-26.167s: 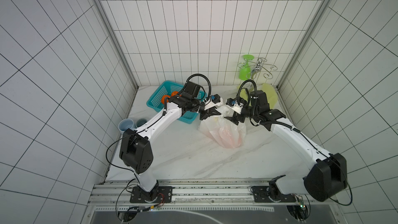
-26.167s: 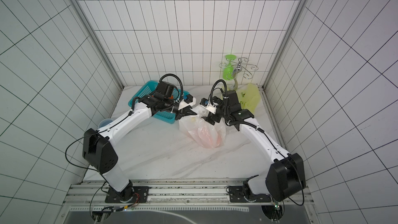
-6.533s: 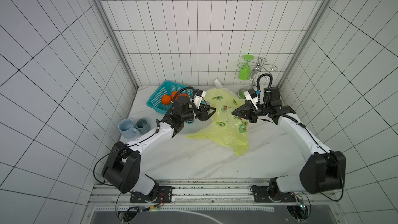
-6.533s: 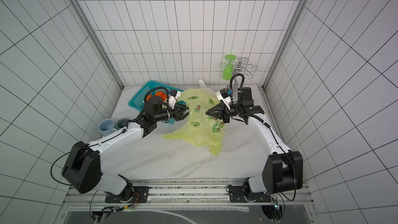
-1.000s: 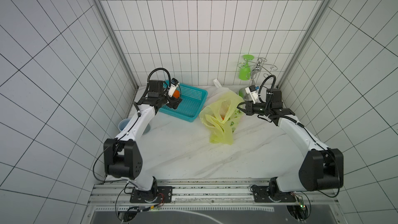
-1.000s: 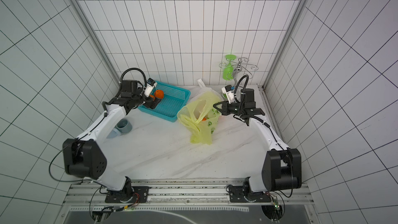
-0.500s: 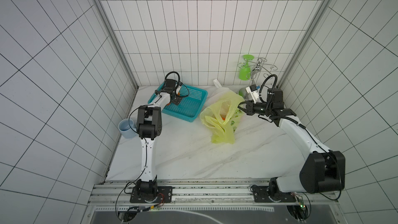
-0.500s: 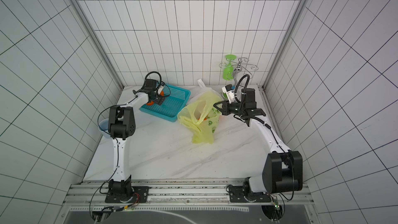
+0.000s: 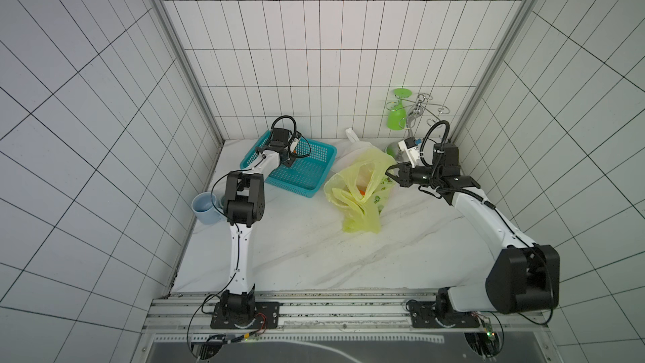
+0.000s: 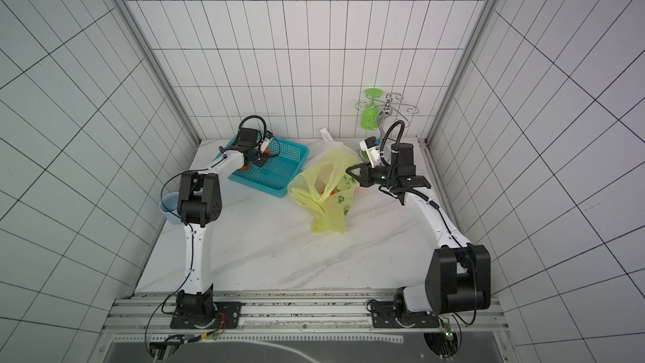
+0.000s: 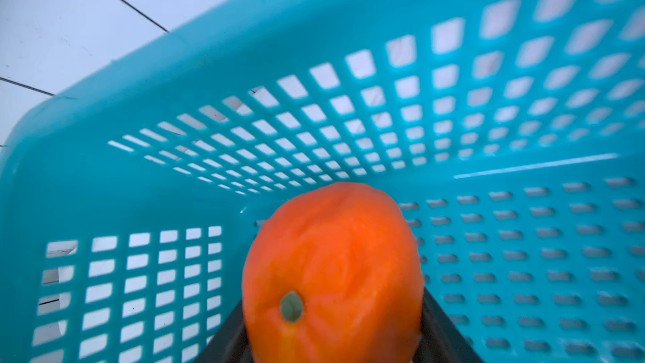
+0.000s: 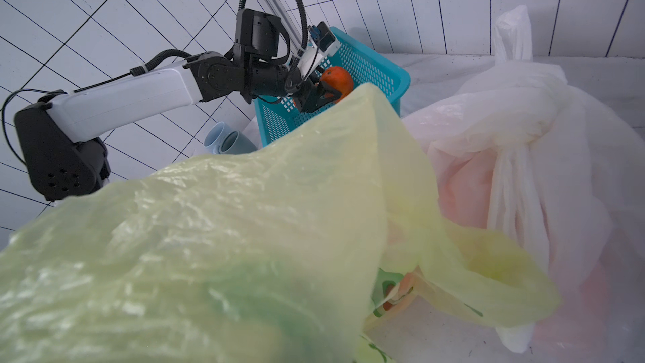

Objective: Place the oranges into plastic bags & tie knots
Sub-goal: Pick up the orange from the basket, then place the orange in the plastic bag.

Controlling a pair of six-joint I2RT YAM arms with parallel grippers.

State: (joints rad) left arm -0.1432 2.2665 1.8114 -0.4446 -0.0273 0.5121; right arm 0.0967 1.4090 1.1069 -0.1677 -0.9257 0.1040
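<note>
My left gripper [image 10: 261, 158] reaches into the teal basket [image 9: 307, 176] and is shut on an orange [image 11: 331, 274]; dark fingers [image 11: 436, 323] press on both its sides. The right wrist view shows that orange [image 12: 336, 82] held inside the basket. A second orange [image 10: 244, 168] lies in the basket under the arm. My right gripper [image 9: 392, 172] is shut on the rim of the yellow-green plastic bag [image 9: 359, 200], holding its mouth up; an orange [image 9: 363, 191] shows inside. Behind it sits the white plastic bag [image 12: 558, 155], its handles tied in a knot [image 12: 537, 99].
Two pale blue cups [image 9: 204, 207] stand at the table's left edge by the left arm's elbow. A green glass [image 9: 398, 116] hangs on a wire rack [image 9: 424, 108] in the back right corner. Tiled walls close in three sides.
The left arm has swung its elbow inward, and its jaws have opened from shut and now hold the orange in the basket. The right arm has turned and the yellow-green bag has moved.
</note>
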